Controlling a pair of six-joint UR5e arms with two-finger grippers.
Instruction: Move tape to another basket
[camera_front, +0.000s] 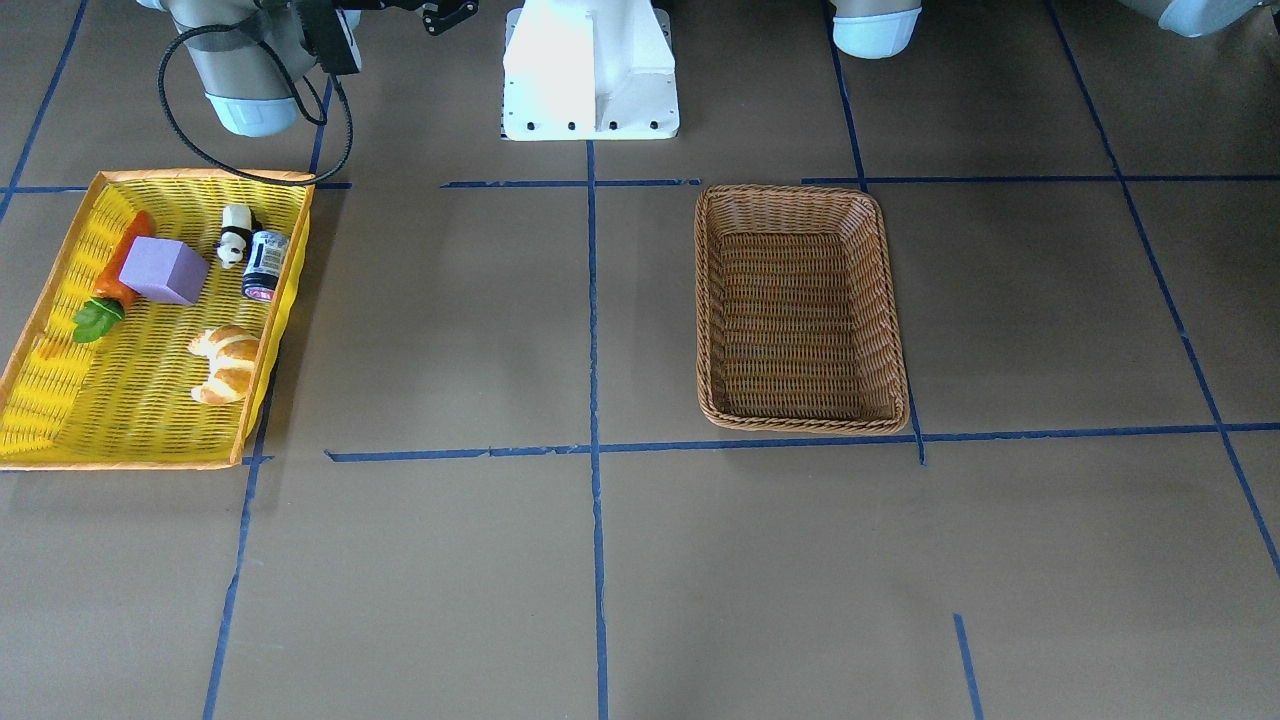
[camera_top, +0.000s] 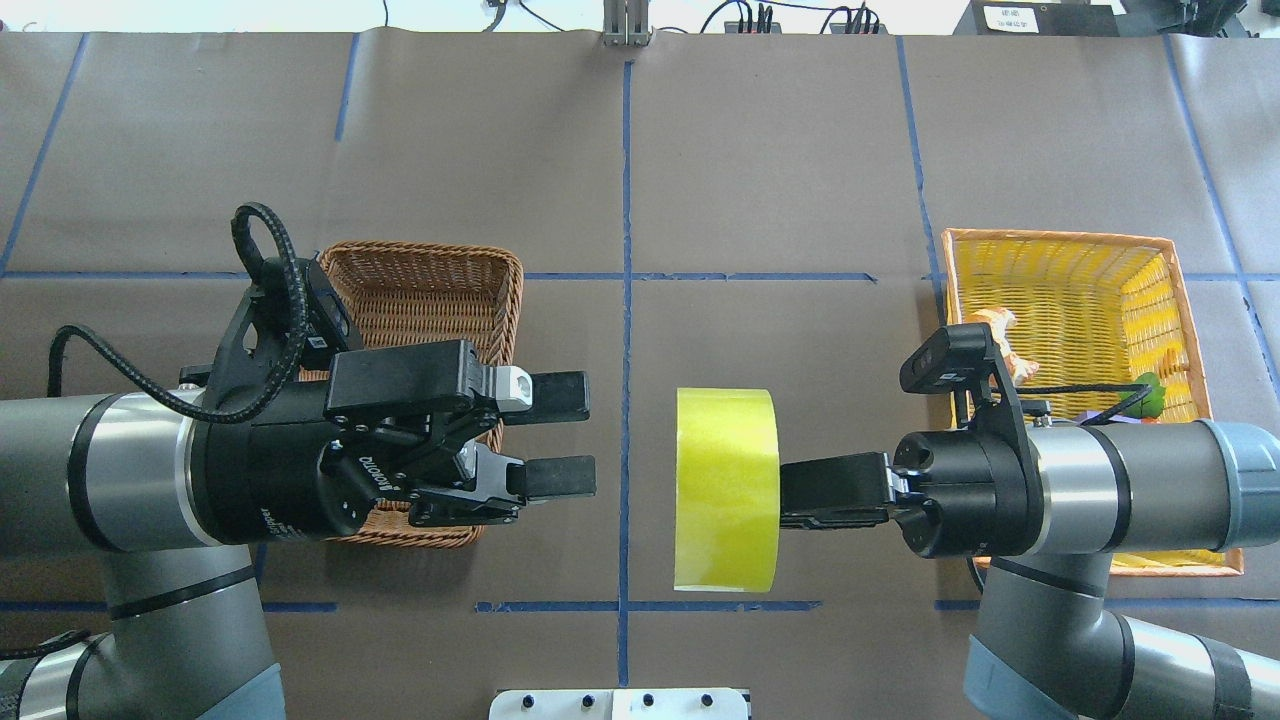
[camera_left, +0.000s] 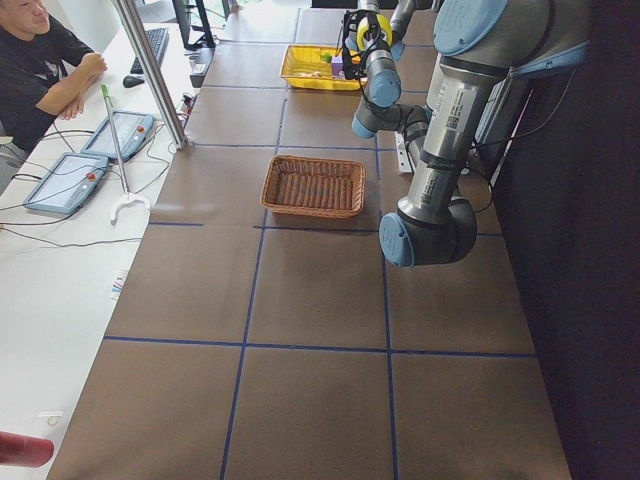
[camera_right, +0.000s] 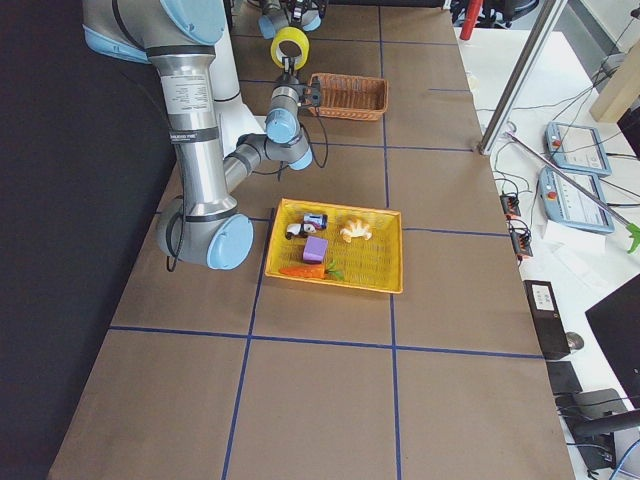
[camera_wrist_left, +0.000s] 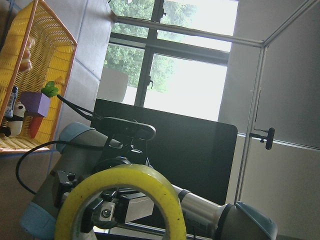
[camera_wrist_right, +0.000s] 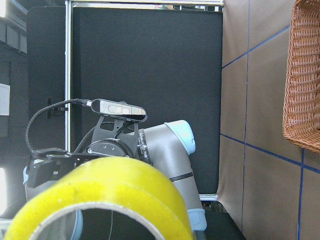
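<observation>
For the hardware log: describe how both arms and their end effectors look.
Both the left arm and right arm are silver-grey tubes with black bands and pale blue joint caps. The left end effector and right end effector are black; the left bears white lettering and a looping black braided cable.

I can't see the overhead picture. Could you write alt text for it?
The right gripper holds a yellow tape roll up over the table's middle, and the open left gripper faces it. A brown wicker basket lies partly hidden beneath the left gripper, a yellow basket behind the right one.
</observation>
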